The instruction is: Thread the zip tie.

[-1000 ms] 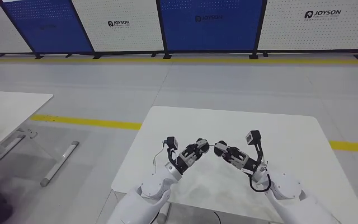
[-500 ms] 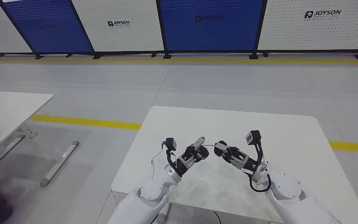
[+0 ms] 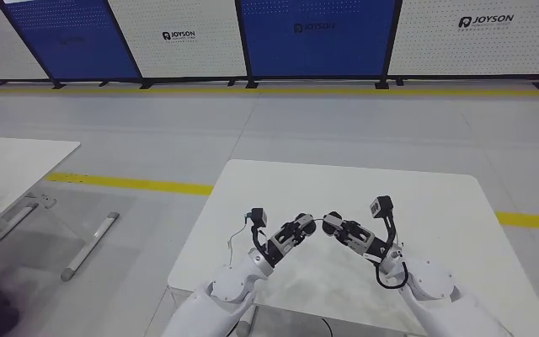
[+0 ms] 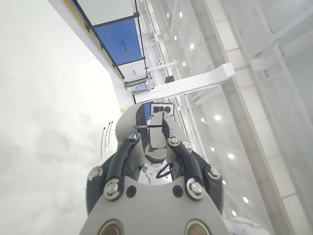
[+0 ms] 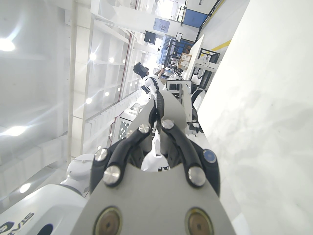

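Black zip tie (image 4: 152,126) hangs above the near part of the white worktop (image 3: 421,202), pinched in the closed right gripper (image 3: 329,221); its free end crosses the gap of the partly open left gripper (image 3: 308,222). Two spare ties (image 4: 108,136) lie flat on the worktop.

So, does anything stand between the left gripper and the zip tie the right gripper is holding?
Nothing visible does. The zip tie, pinched in the right gripper, spans the gap between the open fingers of the left gripper. Spare zip ties lie flat on the table, off to one side.
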`<state>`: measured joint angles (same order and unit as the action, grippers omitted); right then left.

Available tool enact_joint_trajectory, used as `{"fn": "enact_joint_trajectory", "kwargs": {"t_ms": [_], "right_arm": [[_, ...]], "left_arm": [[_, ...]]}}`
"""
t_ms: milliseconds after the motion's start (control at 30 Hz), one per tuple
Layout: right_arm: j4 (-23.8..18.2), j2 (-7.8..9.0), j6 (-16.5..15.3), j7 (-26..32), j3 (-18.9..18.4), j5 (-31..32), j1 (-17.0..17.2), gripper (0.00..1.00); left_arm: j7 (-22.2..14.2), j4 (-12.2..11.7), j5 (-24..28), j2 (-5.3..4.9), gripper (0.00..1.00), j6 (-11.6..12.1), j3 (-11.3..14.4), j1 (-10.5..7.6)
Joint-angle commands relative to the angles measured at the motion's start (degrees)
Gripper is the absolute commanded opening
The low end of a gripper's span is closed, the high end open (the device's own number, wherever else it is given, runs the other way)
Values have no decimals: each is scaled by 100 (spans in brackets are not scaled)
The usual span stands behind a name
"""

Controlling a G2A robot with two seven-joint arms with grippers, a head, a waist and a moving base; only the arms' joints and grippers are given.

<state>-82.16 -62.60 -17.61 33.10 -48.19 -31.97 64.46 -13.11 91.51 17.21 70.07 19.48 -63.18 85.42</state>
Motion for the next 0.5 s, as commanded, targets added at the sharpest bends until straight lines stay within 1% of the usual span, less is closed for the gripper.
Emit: {"fn": "enact_joint_trajectory", "kwargs": {"t_ms": [0,233,367,400,433,467], "right_arm": [[0,0,0,0,0,0,0,0],[0,0,0,0,0,0,0,0],[0,0,0,0,0,0,0,0],[0,0,0,0,0,0,0,0],[0,0,0,0,0,0,0,0],[0,0,0,0,0,0,0,0]], "left_arm": [[3,2,-11,2,0,0,4,-1],[-16,4,-16,5,0,0,2,0],[-52,51,29,2,1,0,-25,33],[-68,64,40,1,4,0,-35,43],[-80,80,54,0,10,0,-46,53],[-85,97,87,0,40,0,-57,68]]}}
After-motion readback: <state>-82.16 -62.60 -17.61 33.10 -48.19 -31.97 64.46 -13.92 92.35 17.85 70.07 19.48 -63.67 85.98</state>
